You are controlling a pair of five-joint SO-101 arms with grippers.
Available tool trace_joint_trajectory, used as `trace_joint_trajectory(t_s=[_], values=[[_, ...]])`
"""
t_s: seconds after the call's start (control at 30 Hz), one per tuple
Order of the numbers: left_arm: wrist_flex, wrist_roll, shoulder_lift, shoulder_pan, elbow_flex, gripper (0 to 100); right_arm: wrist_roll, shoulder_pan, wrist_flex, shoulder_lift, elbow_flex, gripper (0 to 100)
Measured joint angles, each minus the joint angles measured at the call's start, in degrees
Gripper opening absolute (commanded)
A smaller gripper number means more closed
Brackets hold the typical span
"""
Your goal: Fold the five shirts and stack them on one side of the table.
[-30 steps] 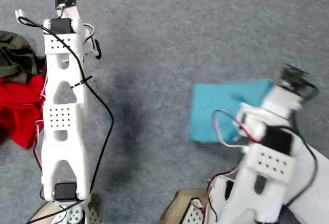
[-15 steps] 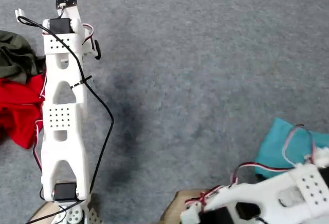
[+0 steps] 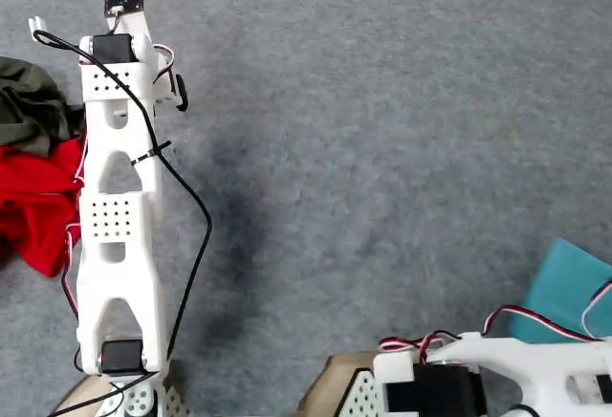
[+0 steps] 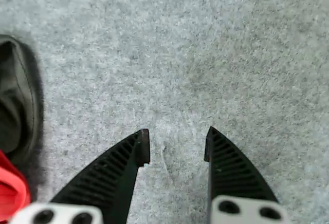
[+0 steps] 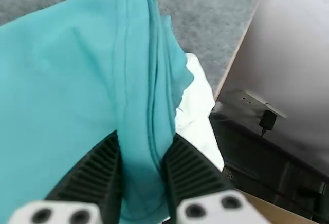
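A folded teal shirt [image 3: 571,283] shows at the table's right edge, partly under the right arm [image 3: 497,388]. In the right wrist view my right gripper [image 5: 141,152] is shut on a fold of the teal shirt [image 5: 77,90], with a white shirt [image 5: 198,116] under it at the table's edge. A red shirt [image 3: 33,202] and a dark olive shirt [image 3: 33,101] lie bunched at the left edge. My left gripper [image 4: 175,147] is open over bare grey carpet, with the olive shirt [image 4: 13,100] and a bit of the red shirt [image 4: 10,193] beside it.
The grey carpeted table [image 3: 363,130] stretches between the two arms. The left arm [image 3: 115,207] reaches along the left side toward the far edge. Beyond the right table edge [image 5: 236,54] is a drop to the floor, with a cardboard piece [image 3: 330,384] at the near edge.
The right arm has swung far to the right and toward the near edge, dragging the teal shirt from the middle right of the table to its right edge. The left arm has stayed still.
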Motion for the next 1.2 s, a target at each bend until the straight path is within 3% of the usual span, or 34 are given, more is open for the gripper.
trace_joint_trajectory(t_s=[0.33, 0.57, 0.67, 0.87, 1.07, 1.2], values=[[0.00, 0.00, 0.00, 0.00, 0.00, 19, 5.89, 0.62, 0.00, 0.70, 0.00, 3.2], [0.00, 0.00, 0.00, 0.00, 0.00, 18, 5.98, 1.41, 0.00, 0.70, 0.00, 35.4], [0.00, 0.00, 0.00, 0.00, 0.00, 18, 5.98, 2.46, 0.00, 0.70, 0.00, 42.2], [0.00, -0.09, 0.00, -0.97, -0.18, 18, 5.98, 4.66, 0.97, 0.70, -3.25, 34.1], [0.00, -0.97, -4.75, -8.18, -0.53, 18, 4.92, 3.52, 14.42, 0.70, -12.13, 1.2], [0.00, -6.24, -10.55, -17.32, 1.05, 18, 4.22, -1.85, 23.21, 0.70, -16.79, 2.4]])
